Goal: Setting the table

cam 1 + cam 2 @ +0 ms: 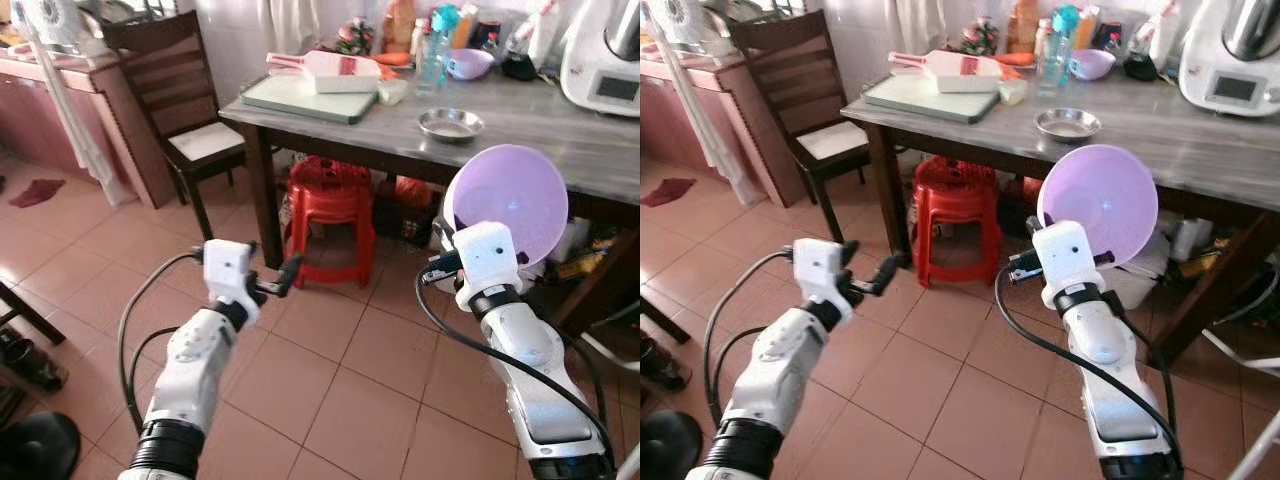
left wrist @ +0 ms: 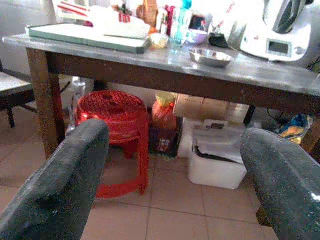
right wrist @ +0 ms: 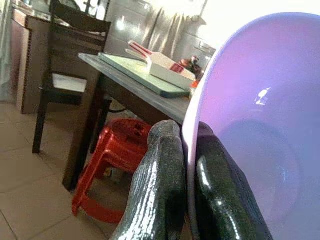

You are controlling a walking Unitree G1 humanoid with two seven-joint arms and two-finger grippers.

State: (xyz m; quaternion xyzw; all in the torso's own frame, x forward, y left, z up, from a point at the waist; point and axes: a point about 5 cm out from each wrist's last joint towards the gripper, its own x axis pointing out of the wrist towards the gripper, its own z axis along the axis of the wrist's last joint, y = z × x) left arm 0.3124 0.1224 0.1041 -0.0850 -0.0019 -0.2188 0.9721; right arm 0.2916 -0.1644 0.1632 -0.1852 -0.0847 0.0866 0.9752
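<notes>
The right gripper (image 3: 185, 200) pinches the rim of a purple bowl (image 1: 508, 203), which stands on edge at twelve o'clock above it before the table (image 1: 560, 140), while the left gripper (image 2: 175, 175), fingers spread, hangs empty at nine o'clock.

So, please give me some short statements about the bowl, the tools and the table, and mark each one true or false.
1. The right tool pinches the rim of the purple bowl. True.
2. The left tool holds a spoon. False: it is open and holds nothing.
3. A red stool stands under the table. True.
4. The purple bowl already rests on the table. False: it is held in the air, before the table's edge.
5. A metal dish sits on the table. True.
</notes>
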